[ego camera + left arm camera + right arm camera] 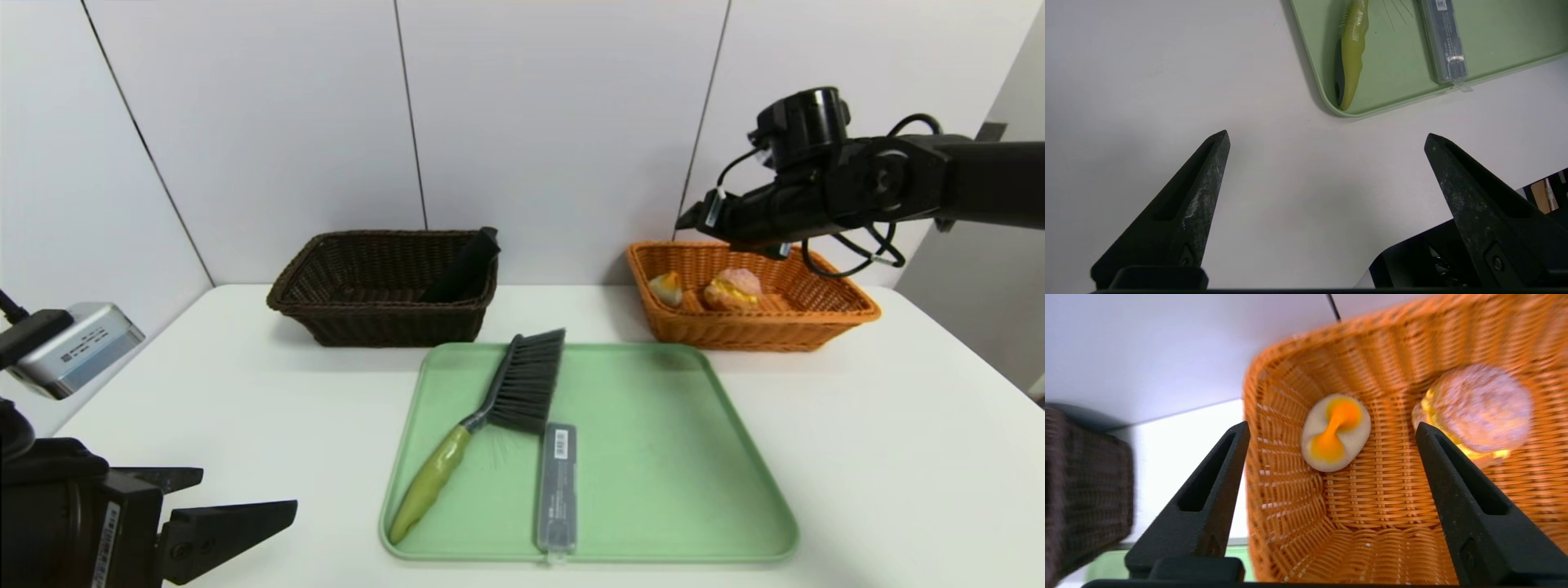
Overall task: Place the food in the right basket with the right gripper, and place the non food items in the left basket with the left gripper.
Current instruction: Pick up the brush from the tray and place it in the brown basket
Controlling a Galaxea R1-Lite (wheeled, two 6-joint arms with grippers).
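Note:
Both pieces of food lie in the orange right basket (849, 314) (1372, 506): a pale bun with an orange top (667, 287) (1336, 433) and a pinkish cream puff with yellow filling (731, 290) (1478, 408). My right gripper (694, 216) (1332, 425) hangs open and empty above that basket's left end. The black pouch (465, 265) leans inside the dark left basket (326, 322). The green-handled brush (522, 384) (1353, 49) and the slim grey case (557, 486) (1447, 41) lie on the green tray. My left gripper (245, 490) (1326, 134) is open and empty, well above the table's near left.
The green tray (653, 457) (1494, 41) sits mid-table in front of both baskets. White table (898, 457) stretches either side of it. White wall panels stand close behind the baskets. A grey box (77, 347) is mounted at the far left.

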